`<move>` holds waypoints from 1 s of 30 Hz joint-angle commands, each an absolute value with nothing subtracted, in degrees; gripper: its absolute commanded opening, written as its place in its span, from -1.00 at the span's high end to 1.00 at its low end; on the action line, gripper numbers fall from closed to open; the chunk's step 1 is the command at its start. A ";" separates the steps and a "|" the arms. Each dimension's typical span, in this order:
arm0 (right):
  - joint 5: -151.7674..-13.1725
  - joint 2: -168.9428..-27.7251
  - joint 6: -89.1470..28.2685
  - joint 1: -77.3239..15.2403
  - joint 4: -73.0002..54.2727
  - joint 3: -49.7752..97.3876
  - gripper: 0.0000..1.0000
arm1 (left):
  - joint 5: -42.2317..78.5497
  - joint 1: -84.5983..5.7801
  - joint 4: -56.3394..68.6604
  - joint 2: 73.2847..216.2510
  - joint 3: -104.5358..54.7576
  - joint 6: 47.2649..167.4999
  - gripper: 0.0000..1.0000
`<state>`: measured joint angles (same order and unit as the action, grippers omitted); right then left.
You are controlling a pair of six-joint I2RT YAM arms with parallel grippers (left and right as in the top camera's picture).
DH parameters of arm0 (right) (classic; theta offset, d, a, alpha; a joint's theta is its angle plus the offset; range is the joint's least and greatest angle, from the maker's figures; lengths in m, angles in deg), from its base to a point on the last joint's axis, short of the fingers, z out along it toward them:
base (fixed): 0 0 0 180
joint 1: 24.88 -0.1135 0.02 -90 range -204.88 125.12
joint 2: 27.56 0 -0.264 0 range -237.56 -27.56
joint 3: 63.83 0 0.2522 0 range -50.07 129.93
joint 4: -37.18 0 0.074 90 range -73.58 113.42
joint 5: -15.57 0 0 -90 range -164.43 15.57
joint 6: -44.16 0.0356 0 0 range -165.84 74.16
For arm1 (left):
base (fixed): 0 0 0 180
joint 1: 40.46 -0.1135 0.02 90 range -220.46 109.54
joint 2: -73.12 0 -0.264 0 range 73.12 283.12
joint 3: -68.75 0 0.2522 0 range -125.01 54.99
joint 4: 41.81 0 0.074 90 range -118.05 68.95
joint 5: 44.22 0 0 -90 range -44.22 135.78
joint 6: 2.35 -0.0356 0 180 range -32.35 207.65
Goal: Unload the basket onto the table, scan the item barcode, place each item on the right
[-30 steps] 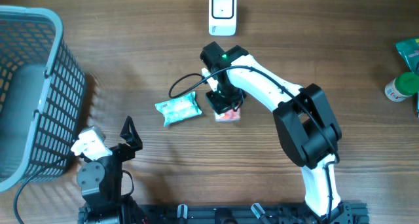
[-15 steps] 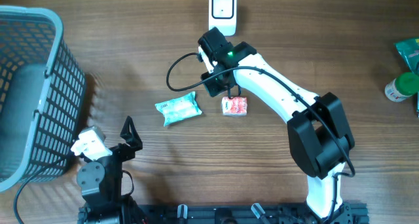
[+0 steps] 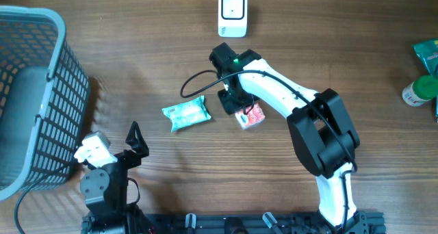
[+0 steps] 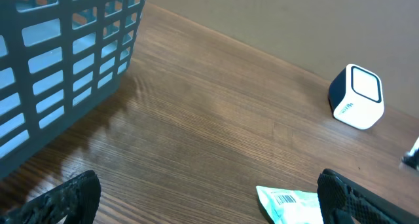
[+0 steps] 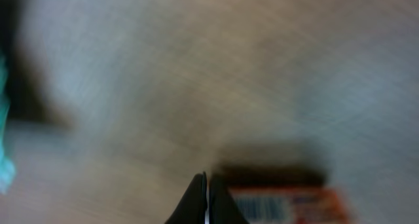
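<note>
Item, yours to scan: small red-and-white foil packet (image 3: 251, 116), lying flat, long axis slanted, just right of the right gripper (image 5: 206, 198), its jaws pinched together on nothing; left gripper (image 3: 136, 141), spread wide and empty, well apart.

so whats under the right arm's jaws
A small red packet on the table, sticking out from beneath the right arm. The arm covers its left part from overhead. The blurred wrist view shows its barcode edge beside the shut jaws, not between them.
</note>
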<state>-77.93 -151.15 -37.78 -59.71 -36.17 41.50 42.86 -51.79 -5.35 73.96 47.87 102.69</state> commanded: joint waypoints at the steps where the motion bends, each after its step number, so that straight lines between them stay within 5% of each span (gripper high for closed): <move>1: -92.43 -151.87 -52.65 -59.62 -43.60 41.28 0.92 | 42.60 -51.94 -5.57 73.61 48.22 101.56 -1.00; 7: -64.27 -151.85 -31.86 -59.62 -53.35 41.30 0.91 | 42.57 -51.94 -5.59 73.61 48.22 101.54 -1.00; 12: -75.77 -147.70 -35.14 -59.77 -50.07 42.88 0.91 | 42.60 -51.94 -5.57 73.61 48.22 101.54 -1.00; 15: -71.75 -142.30 -27.07 -58.92 -52.45 42.88 0.91 | 42.57 -51.94 -5.57 73.61 48.22 101.56 -1.00; 19: -89.32 -140.59 -28.95 -59.40 -44.04 42.66 0.91 | 42.60 -51.94 -5.57 73.61 48.22 101.56 -1.00; 30: -82.61 -143.63 -22.94 -60.01 -26.75 24.34 0.91 | 42.60 -51.94 -5.57 73.61 48.22 101.56 -1.00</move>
<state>-84.80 -143.00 -24.56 -60.23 -27.28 26.24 42.86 -51.79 -5.35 73.96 47.87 102.72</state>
